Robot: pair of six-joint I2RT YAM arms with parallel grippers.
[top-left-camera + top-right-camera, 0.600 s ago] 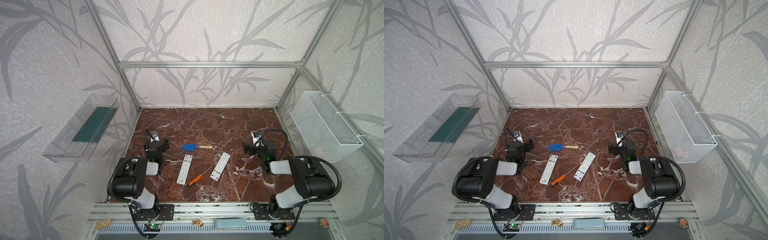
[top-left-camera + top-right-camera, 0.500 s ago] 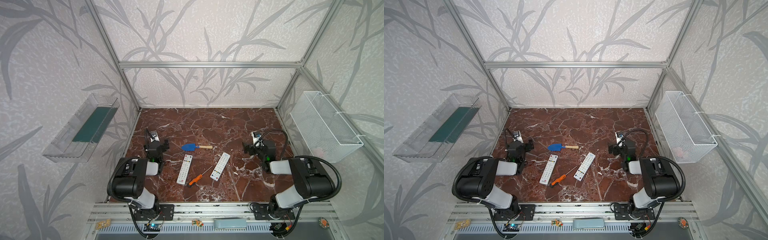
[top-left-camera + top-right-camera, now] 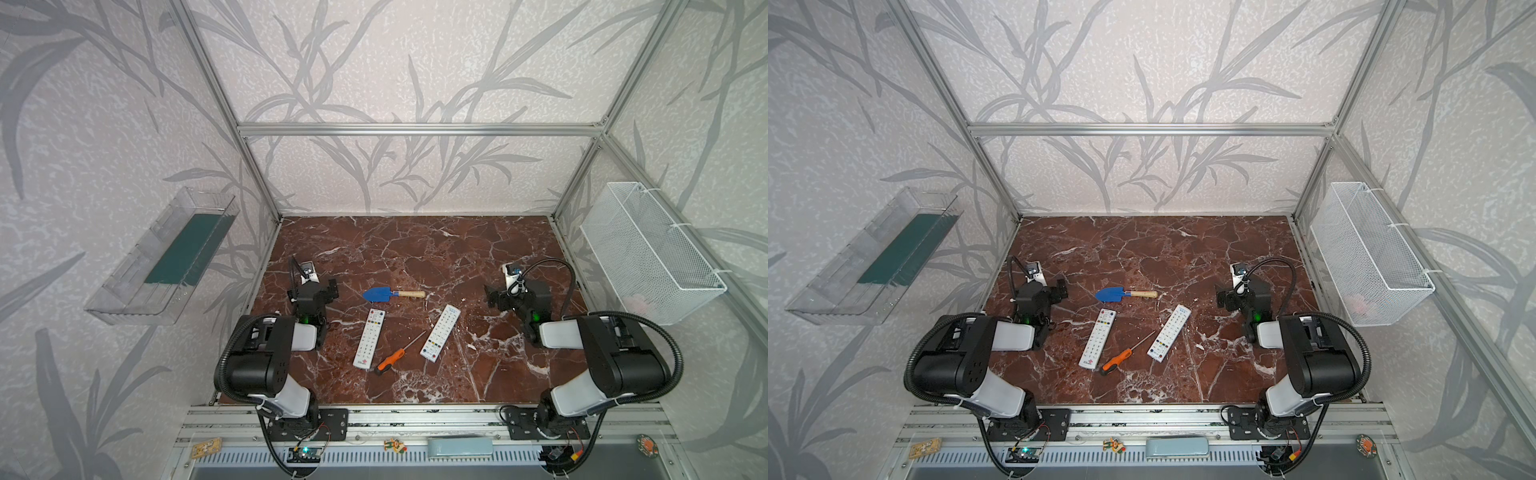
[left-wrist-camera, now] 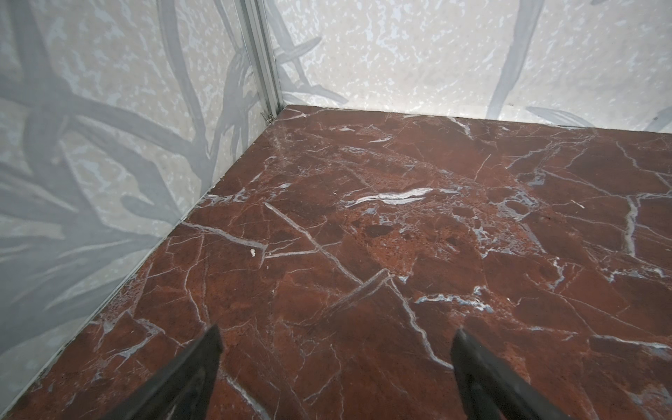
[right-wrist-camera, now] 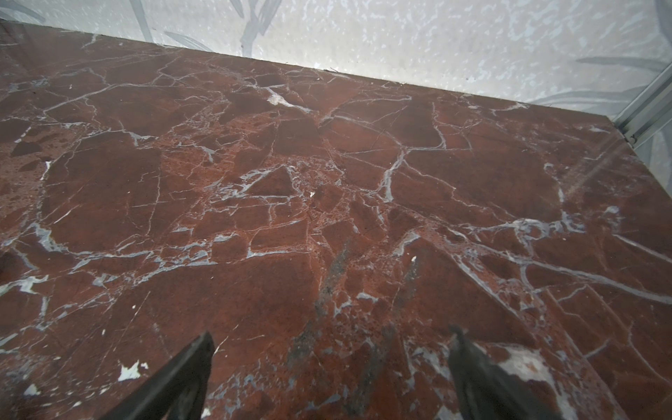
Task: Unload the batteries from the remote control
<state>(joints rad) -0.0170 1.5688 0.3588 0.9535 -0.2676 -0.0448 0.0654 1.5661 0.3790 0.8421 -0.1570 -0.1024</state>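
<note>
Nothing shifted since earlier, left and right jaws released, empty, remotes (image 3: 369, 338) (image 3: 440, 338) central, marble table (image 3: 415, 249) open toward back edge.

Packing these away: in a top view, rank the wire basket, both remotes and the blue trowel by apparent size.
1. Wire basket, though nearer the camera.
2. Left remote and right remote, alike.
3. Trowel.

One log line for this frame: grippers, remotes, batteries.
left gripper: open, empty | right gripper: open, empty | left remote: buttons up | right remote: buttons up | batteries: none visible
</note>
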